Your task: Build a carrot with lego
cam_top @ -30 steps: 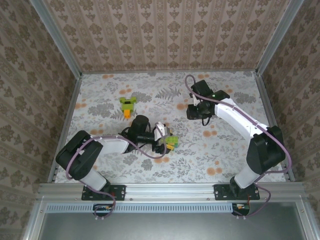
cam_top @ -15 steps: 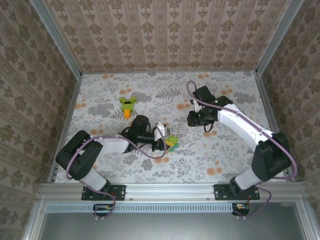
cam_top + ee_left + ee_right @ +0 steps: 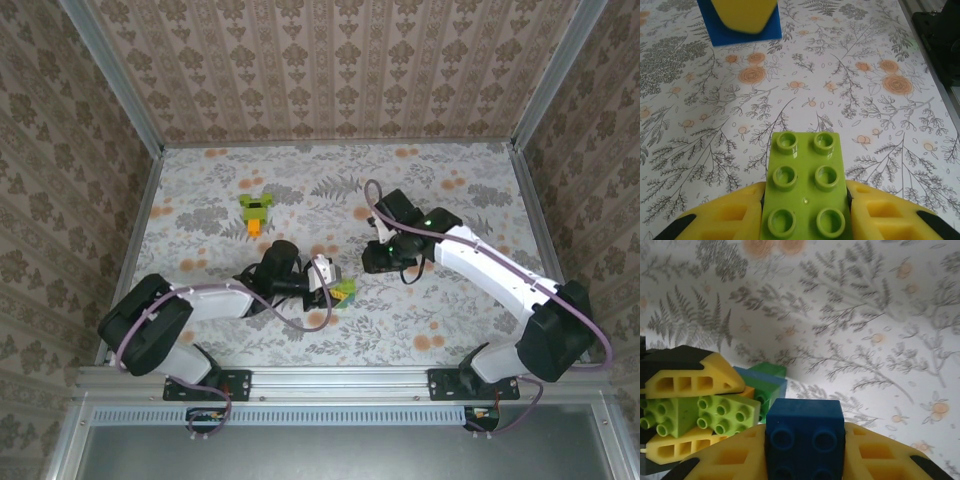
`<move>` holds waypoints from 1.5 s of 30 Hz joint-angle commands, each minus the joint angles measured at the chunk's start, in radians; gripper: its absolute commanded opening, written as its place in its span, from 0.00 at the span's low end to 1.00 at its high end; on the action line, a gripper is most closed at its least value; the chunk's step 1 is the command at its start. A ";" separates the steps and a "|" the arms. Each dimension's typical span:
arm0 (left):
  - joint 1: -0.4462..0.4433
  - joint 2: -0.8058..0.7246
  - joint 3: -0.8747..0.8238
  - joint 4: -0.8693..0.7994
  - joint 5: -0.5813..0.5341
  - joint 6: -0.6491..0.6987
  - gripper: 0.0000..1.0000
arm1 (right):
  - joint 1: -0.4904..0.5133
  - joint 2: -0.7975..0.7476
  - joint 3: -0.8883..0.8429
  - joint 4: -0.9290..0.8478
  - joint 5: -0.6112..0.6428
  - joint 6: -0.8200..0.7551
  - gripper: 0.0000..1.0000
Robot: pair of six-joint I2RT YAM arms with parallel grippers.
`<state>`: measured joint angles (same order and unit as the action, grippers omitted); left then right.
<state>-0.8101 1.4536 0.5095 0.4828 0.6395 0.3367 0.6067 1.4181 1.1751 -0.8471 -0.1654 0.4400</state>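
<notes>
The carrot [image 3: 257, 211], lime-green bricks with an orange tip, lies at the back left of the table. My left gripper [image 3: 333, 288] is shut on a lime-green lego brick [image 3: 807, 185], studs up, between its yellow fingers [image 3: 720, 220]. Just to its right, my right gripper [image 3: 373, 257] is shut on a blue lego brick [image 3: 805, 432]. In the right wrist view the left gripper's lime brick [image 3: 715, 415] sits at the lower left, close to the blue one. Dark green, blue and orange bricks [image 3: 765, 385] lie right behind it. Whether they are joined to it I cannot tell.
The flowered tabletop [image 3: 450, 300] is bordered by a metal rail [image 3: 340, 378] at the near edge and wallpapered walls on the other sides. In the left wrist view the blue brick [image 3: 742, 30] hangs at the top left.
My left gripper has shut on the lime-green brick. The right arm has carried its blue brick left and nearer, closer to the left gripper.
</notes>
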 commanded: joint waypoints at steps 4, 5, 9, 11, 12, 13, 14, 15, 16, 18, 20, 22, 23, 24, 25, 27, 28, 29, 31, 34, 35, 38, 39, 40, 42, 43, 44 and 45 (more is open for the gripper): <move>-0.030 -0.046 -0.062 0.003 -0.064 -0.026 0.33 | 0.087 -0.011 -0.045 -0.029 0.025 0.128 0.21; -0.029 -0.050 -0.069 0.010 -0.062 -0.029 0.33 | 0.099 -0.015 -0.051 -0.028 0.031 0.145 0.21; -0.030 -0.046 -0.080 0.030 -0.055 -0.032 0.33 | 0.145 -0.021 -0.071 -0.021 0.048 0.202 0.21; -0.030 -0.044 -0.089 0.048 -0.049 -0.035 0.33 | 0.171 -0.052 -0.075 -0.024 0.060 0.226 0.21; -0.030 -0.041 -0.092 0.054 -0.045 -0.036 0.33 | 0.182 -0.055 -0.074 -0.024 0.067 0.232 0.20; -0.030 -0.038 -0.094 0.060 -0.042 -0.036 0.33 | 0.192 -0.057 -0.075 -0.021 0.071 0.240 0.20; -0.029 -0.037 -0.097 0.064 -0.039 -0.037 0.33 | 0.201 -0.059 -0.075 -0.017 0.074 0.249 0.20; -0.029 -0.036 -0.098 0.068 -0.037 -0.038 0.33 | 0.208 -0.058 -0.073 -0.012 0.079 0.256 0.20; -0.028 -0.035 -0.098 0.069 -0.034 -0.037 0.33 | 0.215 -0.056 -0.071 -0.010 0.086 0.263 0.20; -0.029 -0.035 -0.098 0.071 -0.029 -0.037 0.33 | 0.225 -0.050 -0.066 -0.006 0.103 0.273 0.20; -0.028 -0.036 -0.097 0.071 -0.027 -0.036 0.33 | 0.235 -0.043 -0.060 -0.003 0.116 0.283 0.20; -0.027 -0.034 -0.097 0.073 -0.025 -0.036 0.32 | 0.246 -0.035 -0.059 0.001 0.133 0.293 0.20; -0.025 -0.035 -0.097 0.073 -0.024 -0.034 0.32 | 0.250 -0.034 -0.060 0.005 0.142 0.298 0.20; -0.026 -0.032 -0.098 0.073 -0.023 -0.034 0.32 | 0.253 -0.034 -0.060 0.009 0.149 0.304 0.20; -0.026 -0.032 -0.097 0.073 -0.023 -0.035 0.32 | 0.257 -0.034 -0.060 0.017 0.158 0.310 0.20; -0.024 -0.030 -0.097 0.073 -0.023 -0.036 0.32 | 0.262 -0.034 -0.064 0.028 0.168 0.320 0.20; -0.024 -0.029 -0.096 0.073 -0.023 -0.036 0.32 | 0.263 -0.007 -0.063 0.033 0.173 0.324 0.20; -0.024 -0.028 -0.095 0.072 -0.023 -0.036 0.32 | 0.264 -0.005 -0.061 0.035 0.178 0.328 0.20; -0.023 -0.026 -0.093 0.070 -0.023 -0.036 0.32 | 0.267 0.003 -0.059 0.041 0.179 0.328 0.20; -0.023 -0.025 -0.091 0.069 -0.024 -0.036 0.32 | 0.270 0.015 -0.054 0.041 0.184 0.331 0.21; -0.023 -0.024 -0.090 0.067 -0.024 -0.037 0.32 | 0.269 0.016 -0.056 0.045 0.184 0.332 0.20; -0.021 -0.024 -0.088 0.066 -0.024 -0.037 0.32 | 0.270 0.019 -0.059 0.057 0.185 0.337 0.21; -0.021 -0.023 -0.089 0.065 -0.024 -0.037 0.32 | 0.269 0.021 -0.059 0.058 0.184 0.338 0.21; -0.021 -0.023 -0.089 0.066 -0.024 -0.037 0.32 | 0.270 0.023 -0.058 0.059 0.183 0.338 0.21; -0.020 -0.021 -0.088 0.066 -0.024 -0.037 0.32 | 0.270 0.025 -0.057 0.060 0.178 0.338 0.21; -0.020 -0.020 -0.088 0.066 -0.024 -0.036 0.32 | 0.270 0.025 -0.056 0.063 0.175 0.339 0.21; -0.019 -0.018 -0.088 0.066 -0.023 -0.036 0.32 | 0.269 0.024 -0.057 0.064 0.174 0.340 0.21; -0.019 -0.016 -0.088 0.065 -0.022 -0.036 0.32 | 0.269 0.023 -0.056 0.066 0.174 0.342 0.21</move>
<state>-0.8295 1.4143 0.4316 0.5770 0.6014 0.2993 0.8700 1.4204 1.1095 -0.7982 -0.0105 0.7635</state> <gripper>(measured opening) 0.350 0.322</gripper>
